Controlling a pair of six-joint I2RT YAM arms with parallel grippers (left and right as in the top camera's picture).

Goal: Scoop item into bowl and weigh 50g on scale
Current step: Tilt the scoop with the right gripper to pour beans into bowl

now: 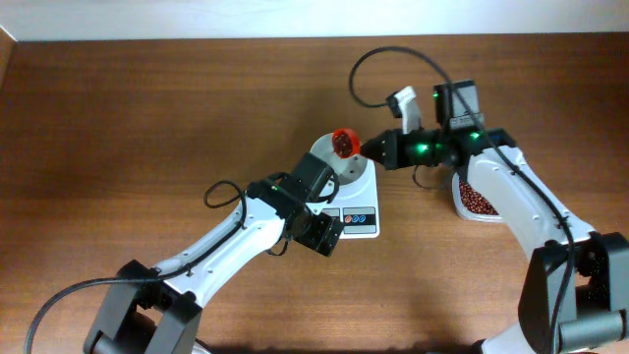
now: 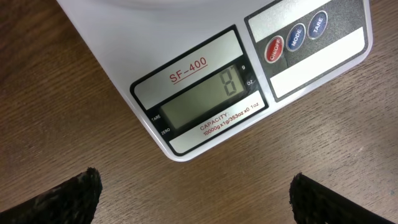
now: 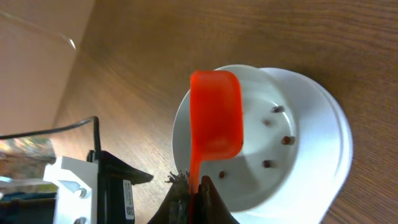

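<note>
Overhead, one brown wooden table (image 1: 147, 108) fills nearly the whole view, with a pale strip of wall (image 1: 197, 20) along its far edge. Two white and black arms reach in toward the scale (image 1: 366, 211): the left arm (image 1: 226, 236) comes to its front edge and the right arm (image 1: 521, 197) stretches over from its right side.

The one scale is white, flat and rectangular. The left wrist view shows its grey display (image 2: 202, 99) and three round buttons (image 2: 295, 36), one red and two blue. The single digit on the display looks like an 8, though the segments are faint.

One clear container (image 1: 479, 208) sits on the table to the right of the scale, well apart from it, and holds a heap of dark red-brown beans (image 1: 479, 200).

One white bowl (image 3: 311, 124) stands on the scale's back half. One red scoop (image 3: 216, 115) hangs tilted over the bowl. Inside the bowl lie about five loose beans, scattered on its floor.

The right gripper (image 3: 194, 199) has its fingers clamped on the scoop's handle, above the back of the scale. The left gripper (image 2: 199, 202) hangs just in front of the scale's display. Its two dark fingers (image 2: 68, 199) are spread wide apart with nothing between them, only bare wood below.
</note>
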